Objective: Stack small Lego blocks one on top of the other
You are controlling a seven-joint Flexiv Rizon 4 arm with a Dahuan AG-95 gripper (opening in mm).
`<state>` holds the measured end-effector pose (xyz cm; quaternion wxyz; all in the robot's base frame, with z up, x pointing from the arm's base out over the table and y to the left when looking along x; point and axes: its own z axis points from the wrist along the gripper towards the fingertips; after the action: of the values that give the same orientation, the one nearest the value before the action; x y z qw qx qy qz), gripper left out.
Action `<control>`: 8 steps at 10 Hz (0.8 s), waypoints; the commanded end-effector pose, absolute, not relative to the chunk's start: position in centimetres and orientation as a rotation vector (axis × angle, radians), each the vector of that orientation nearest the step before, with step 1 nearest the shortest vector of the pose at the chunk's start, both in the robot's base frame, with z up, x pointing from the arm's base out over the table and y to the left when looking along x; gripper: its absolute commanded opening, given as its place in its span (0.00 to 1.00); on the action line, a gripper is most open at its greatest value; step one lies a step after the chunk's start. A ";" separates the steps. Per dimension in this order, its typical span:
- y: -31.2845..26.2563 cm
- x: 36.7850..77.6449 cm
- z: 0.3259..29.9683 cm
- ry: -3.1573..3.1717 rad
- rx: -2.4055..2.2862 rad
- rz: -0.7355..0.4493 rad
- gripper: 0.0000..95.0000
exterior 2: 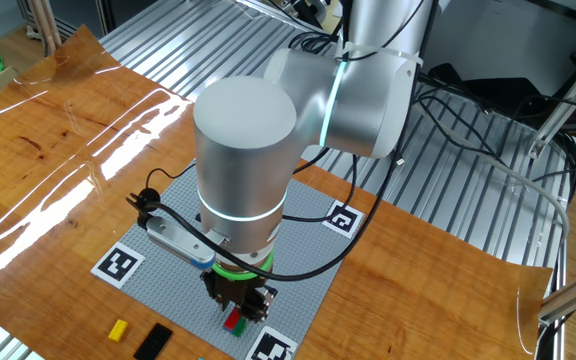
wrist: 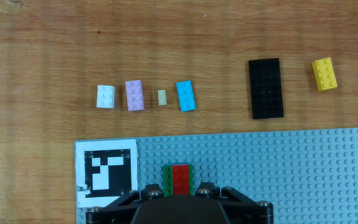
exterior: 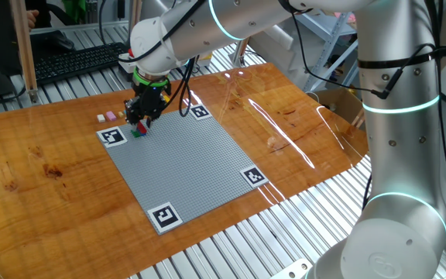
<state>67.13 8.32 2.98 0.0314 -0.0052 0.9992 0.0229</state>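
A red brick (wrist: pixel 181 178) sits on top of a green brick (wrist: pixel 166 180) at the far edge of the grey baseplate (wrist: pixel 278 174). My gripper (wrist: pixel 179 191) is right over this stack, its fingers standing on either side with a small gap, open. The stack also shows under the gripper (exterior: pixel 141 120) in one fixed view and below the gripper (exterior 2: pixel 236 310) in the other. On the wood beyond the plate lie a white brick (wrist: pixel 105 96), a pink brick (wrist: pixel 134 94), a tiny tan piece (wrist: pixel 161 97), a blue brick (wrist: pixel 186 96), a long black brick (wrist: pixel 266 88) and a yellow brick (wrist: pixel 324 74).
A black-and-white marker (wrist: pixel 107 171) sits on the plate corner left of the stack; other markers (exterior: pixel 254 176) are at the other corners. A keyboard (exterior: pixel 76 60) lies beyond the table's far edge. The arm's base (exterior: pixel 305 274) stands at the right.
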 end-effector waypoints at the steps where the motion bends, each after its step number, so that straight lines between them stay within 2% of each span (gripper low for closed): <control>1: 8.1 67.2 3.5 3.088 -0.029 0.077 0.40; 2: 8.0 67.2 4.2 3.098 -0.020 0.080 0.20; 3: 8.1 67.2 4.5 3.098 -0.020 0.078 0.20; 4: 8.1 67.2 4.6 3.097 -0.029 0.076 0.00; 8: 8.1 67.2 5.4 3.099 -0.034 0.061 0.00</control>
<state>67.01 8.02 5.38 0.0211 -0.0107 0.9995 0.0188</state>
